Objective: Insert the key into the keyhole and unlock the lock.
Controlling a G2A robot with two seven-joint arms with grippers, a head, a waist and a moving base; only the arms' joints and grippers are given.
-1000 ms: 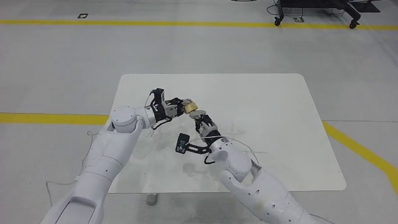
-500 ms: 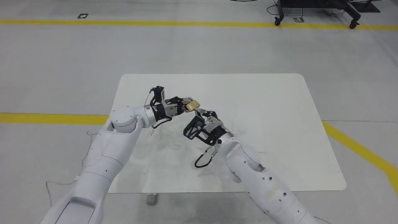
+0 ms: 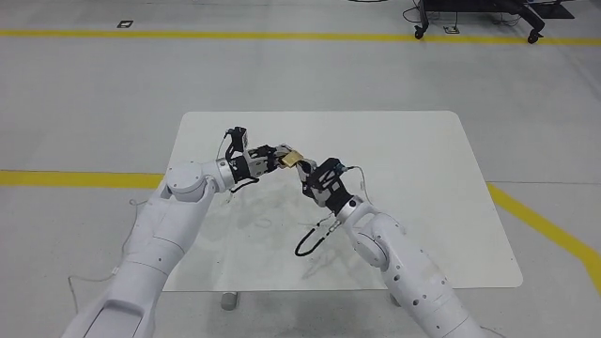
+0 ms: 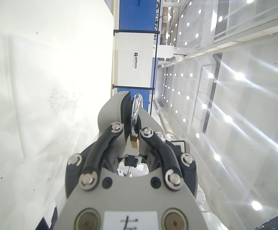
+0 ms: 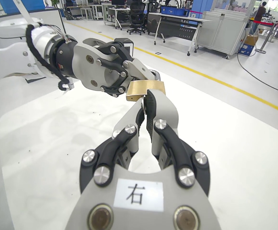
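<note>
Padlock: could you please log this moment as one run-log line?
left gripper: shut on padlock | right gripper: shut on key | key at padlock base, insertion unclear

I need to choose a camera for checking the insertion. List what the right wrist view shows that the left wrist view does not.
Right wrist view adds: the right claw shut on what looks like the key, its tips up against the brass body of the lock. Left wrist view adds: the shackle seen edge-on, pinched in the left claw. Shared: the left claw holding the lock, with the table nearby.
</note>
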